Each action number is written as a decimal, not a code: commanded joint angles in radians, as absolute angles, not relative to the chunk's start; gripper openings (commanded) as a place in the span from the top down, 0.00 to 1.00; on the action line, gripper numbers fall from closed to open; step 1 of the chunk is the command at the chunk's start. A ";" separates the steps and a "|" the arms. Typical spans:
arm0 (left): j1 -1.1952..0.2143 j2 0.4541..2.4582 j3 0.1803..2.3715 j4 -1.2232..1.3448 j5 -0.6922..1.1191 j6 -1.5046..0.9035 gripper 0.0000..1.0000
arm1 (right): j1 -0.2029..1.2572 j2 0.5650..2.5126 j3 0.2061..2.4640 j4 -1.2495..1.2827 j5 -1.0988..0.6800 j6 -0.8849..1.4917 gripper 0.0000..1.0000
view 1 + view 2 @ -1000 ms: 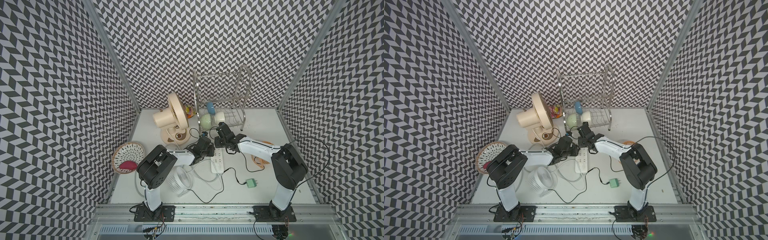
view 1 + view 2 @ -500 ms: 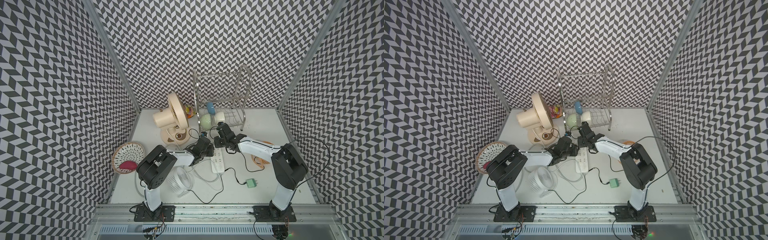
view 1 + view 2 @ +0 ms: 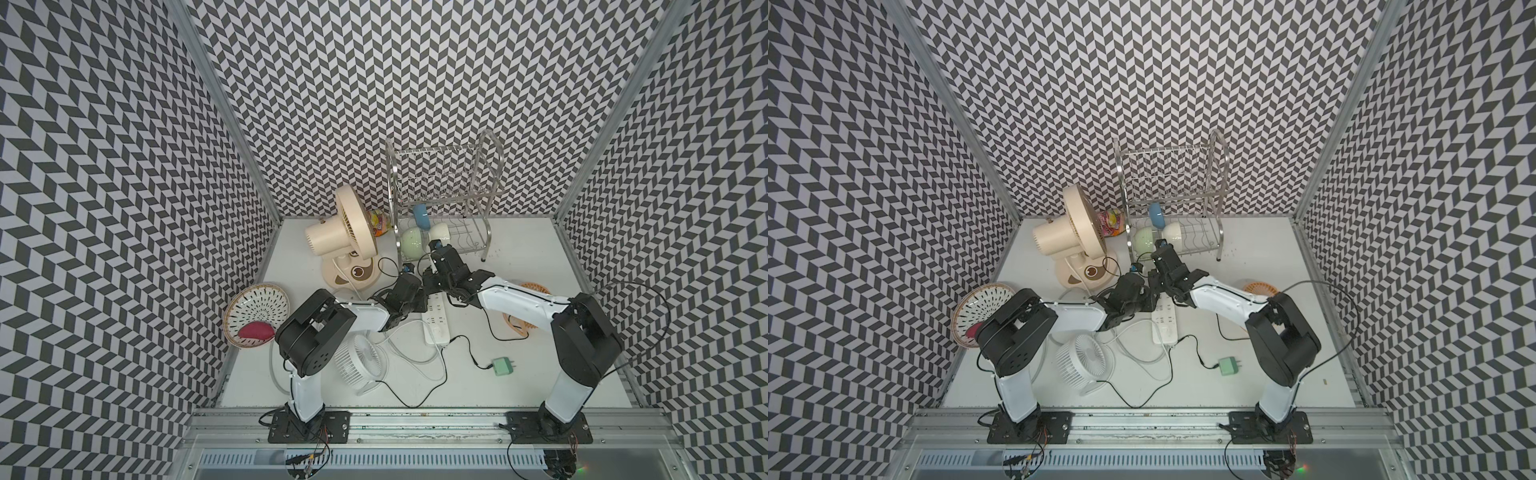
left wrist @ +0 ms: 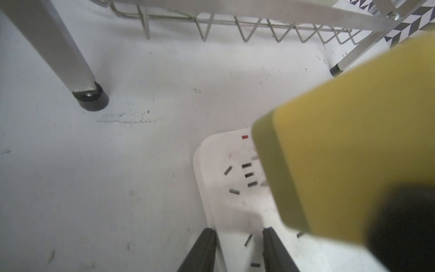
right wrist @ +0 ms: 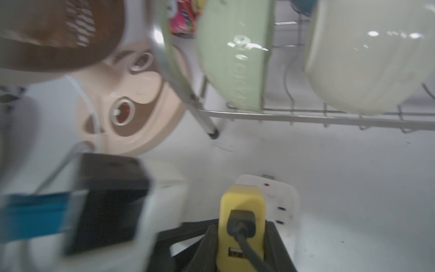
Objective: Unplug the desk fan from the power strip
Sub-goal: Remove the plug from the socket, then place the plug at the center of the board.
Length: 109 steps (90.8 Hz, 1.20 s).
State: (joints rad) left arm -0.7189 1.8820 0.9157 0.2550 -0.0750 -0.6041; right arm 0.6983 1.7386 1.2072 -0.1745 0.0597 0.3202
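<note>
Both top views looked down from high above the six o'clock rail (image 3: 415,419), covering the whole table (image 3: 519,257). The left wrist camera hung close over the power strip (image 4: 226,188), facing twelve o'clock toward the dish rack (image 4: 61,51). The right wrist camera sat low behind the yellow plug (image 5: 241,207), facing eleven o'clock. Both wrist views shared the strip's end and the rack.

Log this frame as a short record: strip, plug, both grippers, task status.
power strip: lying flat in front of the dish rack
plug: yellow, with a black cable, over the strip's end nearest the rack; prongs show in the left wrist view
right gripper: shut on the plug
left gripper: fingers astride the strip's edge; grip unclear
status: plug partly out or just free, cannot tell which
</note>
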 commanded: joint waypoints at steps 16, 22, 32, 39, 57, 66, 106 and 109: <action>-0.709 1.971 0.834 -0.032 -0.103 -0.566 0.62 | 0.667 1.706 1.248 -0.176 0.216 0.439 0.74; -0.709 1.948 0.827 -0.018 -0.103 -0.566 0.62 | 0.614 1.679 1.218 -0.195 0.238 0.469 0.74; -0.709 1.900 0.825 -0.001 -0.100 -0.566 0.60 | 0.571 1.599 1.153 -0.209 0.257 0.472 0.74; -0.710 1.868 0.837 0.004 -0.097 -0.563 0.59 | 0.567 1.552 1.112 -0.243 0.265 0.455 0.74; -0.720 1.782 0.901 -0.007 -0.087 -0.548 0.56 | 0.568 1.489 0.953 -0.357 0.305 0.442 0.74; -0.731 1.727 0.945 -0.015 -0.087 -0.536 0.53 | 0.571 1.501 0.886 -0.385 0.341 0.455 0.73; -0.695 1.426 0.972 -0.062 -0.236 -0.572 0.44 | 0.759 1.689 0.969 -0.398 0.532 0.410 0.39; -0.672 1.402 0.954 -0.061 -0.245 -0.579 0.44 | 0.759 1.690 0.970 -0.391 0.508 0.405 0.36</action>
State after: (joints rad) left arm -0.7170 1.4693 0.9974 -0.0311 -0.1627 -0.5613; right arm 0.7334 1.6714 0.9333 -0.3977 0.4725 0.4305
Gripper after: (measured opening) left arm 0.555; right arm 0.591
